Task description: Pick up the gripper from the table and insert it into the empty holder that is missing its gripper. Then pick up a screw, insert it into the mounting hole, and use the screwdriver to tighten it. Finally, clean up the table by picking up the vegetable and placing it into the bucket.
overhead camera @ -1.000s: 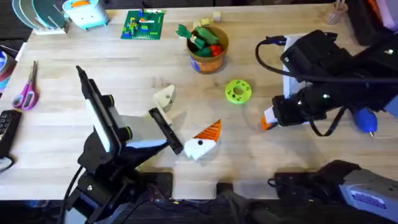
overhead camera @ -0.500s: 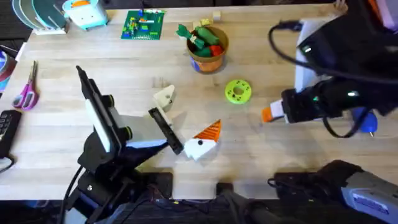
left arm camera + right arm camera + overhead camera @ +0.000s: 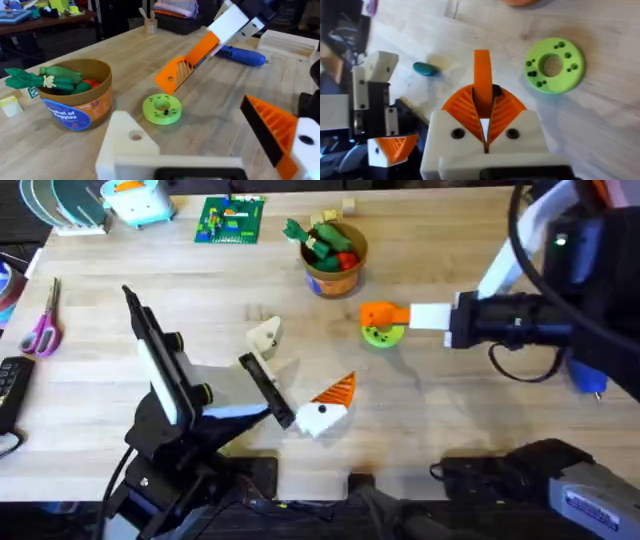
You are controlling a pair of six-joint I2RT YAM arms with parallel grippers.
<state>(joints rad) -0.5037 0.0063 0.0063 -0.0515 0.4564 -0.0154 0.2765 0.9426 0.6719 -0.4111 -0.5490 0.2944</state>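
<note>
My right gripper [image 3: 392, 315] is shut on the gripper [image 3: 372, 313], a flat orange ribbed wedge, and holds it just above the lime-green disc [image 3: 383, 332]. In the right wrist view the wedge [image 3: 481, 75] sticks out between the two orange pads. The cream-white holder [image 3: 265, 335] sits at one end of my left gripper's black bar, and a white block with an orange fin [image 3: 328, 405] at the other. My left gripper [image 3: 295, 370] is open with nothing between. The teal vegetable [image 3: 425, 69] lies on the table near the holder [image 3: 377, 67]. The bucket [image 3: 335, 260] holds toy vegetables. The blue screwdriver [image 3: 588, 375] lies at the right.
Pink-handled scissors [image 3: 42, 325] lie at the left edge. A green brick plate [image 3: 232, 220] sits at the back. The right arm stretches across the right side of the table, and bare wood lies in front of it.
My right gripper has carried the orange wedge left and away from the front edge, from the right side to above the green disc. The left arm has not moved.
</note>
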